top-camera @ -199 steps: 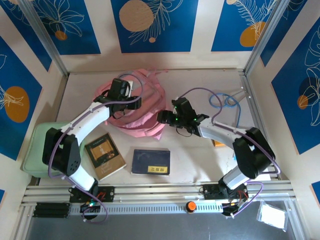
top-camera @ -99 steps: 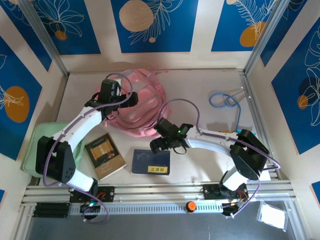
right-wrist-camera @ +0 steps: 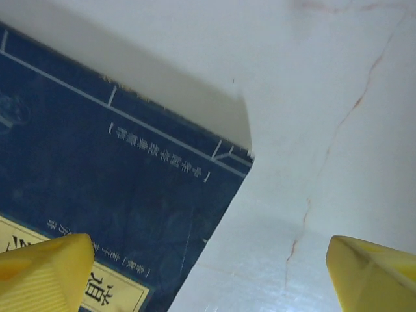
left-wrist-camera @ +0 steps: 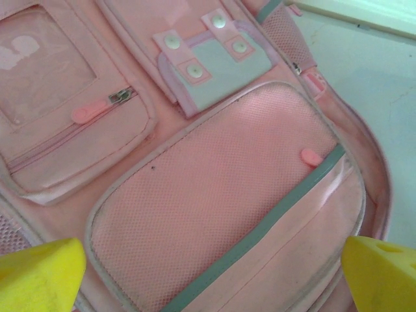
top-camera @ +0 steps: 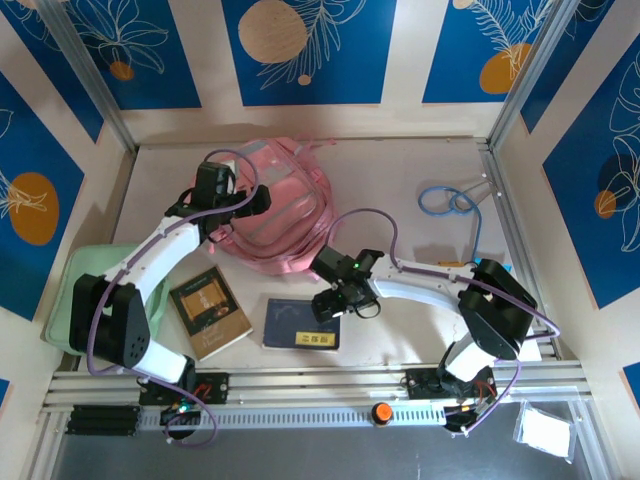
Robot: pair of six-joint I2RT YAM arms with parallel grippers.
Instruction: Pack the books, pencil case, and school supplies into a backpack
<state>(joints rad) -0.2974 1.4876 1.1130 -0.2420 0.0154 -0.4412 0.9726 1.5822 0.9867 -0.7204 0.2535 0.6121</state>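
Note:
The pink backpack (top-camera: 275, 215) lies flat at the back of the table, its mesh front pocket (left-wrist-camera: 214, 195) facing up. My left gripper (top-camera: 246, 203) hovers over the bag's left side, open, with nothing between its yellow fingertips (left-wrist-camera: 40, 273). A dark navy book (top-camera: 302, 323) with a pale label lies near the front edge. My right gripper (top-camera: 330, 304) hangs open just above that book's right edge (right-wrist-camera: 130, 195), one fingertip (right-wrist-camera: 40, 273) over the cover and the other over bare table. A brown book (top-camera: 208, 311) lies left of the navy one. The pencil case is out of view.
A pale green tray (top-camera: 66, 300) sits at the table's left edge under the left arm. A coiled blue cable (top-camera: 450, 200) lies at the back right. Metal posts and side walls close in the table; a rail (top-camera: 320, 380) runs along the front.
My right gripper has swung from beside the backpack forward and down to the navy book's right edge. My left gripper has drawn back leftward over the bag. Both jaws have opened wider.

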